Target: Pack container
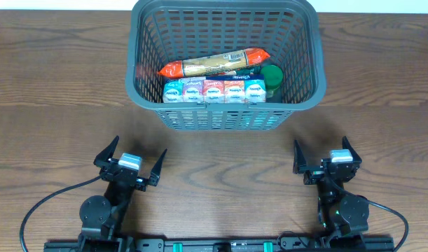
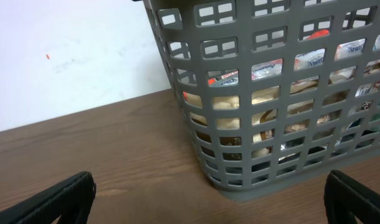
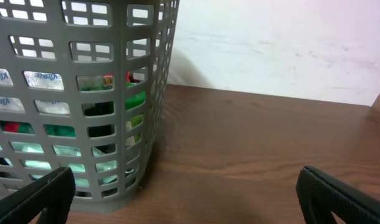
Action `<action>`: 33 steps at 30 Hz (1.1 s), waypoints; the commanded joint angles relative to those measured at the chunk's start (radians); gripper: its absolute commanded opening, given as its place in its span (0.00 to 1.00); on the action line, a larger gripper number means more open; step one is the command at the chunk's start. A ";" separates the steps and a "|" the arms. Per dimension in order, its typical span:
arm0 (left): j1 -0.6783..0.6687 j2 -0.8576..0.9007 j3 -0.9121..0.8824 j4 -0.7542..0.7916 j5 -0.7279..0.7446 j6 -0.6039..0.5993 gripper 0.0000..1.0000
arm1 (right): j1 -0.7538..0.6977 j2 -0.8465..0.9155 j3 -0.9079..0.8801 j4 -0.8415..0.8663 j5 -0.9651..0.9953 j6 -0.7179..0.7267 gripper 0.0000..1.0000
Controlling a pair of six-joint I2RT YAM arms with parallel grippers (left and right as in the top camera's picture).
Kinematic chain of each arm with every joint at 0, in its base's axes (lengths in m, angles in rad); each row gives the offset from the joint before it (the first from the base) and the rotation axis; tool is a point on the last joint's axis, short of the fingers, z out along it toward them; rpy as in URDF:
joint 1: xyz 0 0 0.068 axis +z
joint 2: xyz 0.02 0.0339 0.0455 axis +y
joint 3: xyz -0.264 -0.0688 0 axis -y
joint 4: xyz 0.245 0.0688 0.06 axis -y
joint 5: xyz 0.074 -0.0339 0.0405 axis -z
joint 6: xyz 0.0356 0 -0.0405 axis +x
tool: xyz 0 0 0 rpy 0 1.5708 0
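Observation:
The container (image 1: 225,119), a large dark grey lattice basket, stands at the table's far middle. Inside it lie a long orange-ended packet (image 1: 214,64), a row of small colourful packs (image 1: 214,91) and a green round thing (image 1: 272,77). My left gripper (image 1: 130,162) is open and empty near the front left, well short of the basket. My right gripper (image 1: 328,158) is open and empty near the front right. The basket's left corner shows in the left wrist view (image 2: 270,93). Its right corner shows in the right wrist view (image 3: 84,93).
The wooden table (image 1: 52,105) stretches bare to both sides of the basket. A white wall (image 3: 270,43) stands behind the table. Black cables (image 1: 38,203) trail from the arm bases at the front edge.

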 commanded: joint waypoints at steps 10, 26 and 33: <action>-0.002 -0.005 -0.019 -0.032 0.007 -0.012 0.99 | 0.010 -0.006 -0.002 -0.005 0.000 0.013 0.99; 0.033 -0.005 -0.019 -0.032 0.007 -0.012 0.99 | 0.010 -0.006 -0.002 -0.004 0.000 0.013 0.99; 0.033 -0.005 -0.019 -0.032 0.007 -0.012 0.99 | 0.010 -0.006 -0.002 -0.004 0.000 0.013 0.99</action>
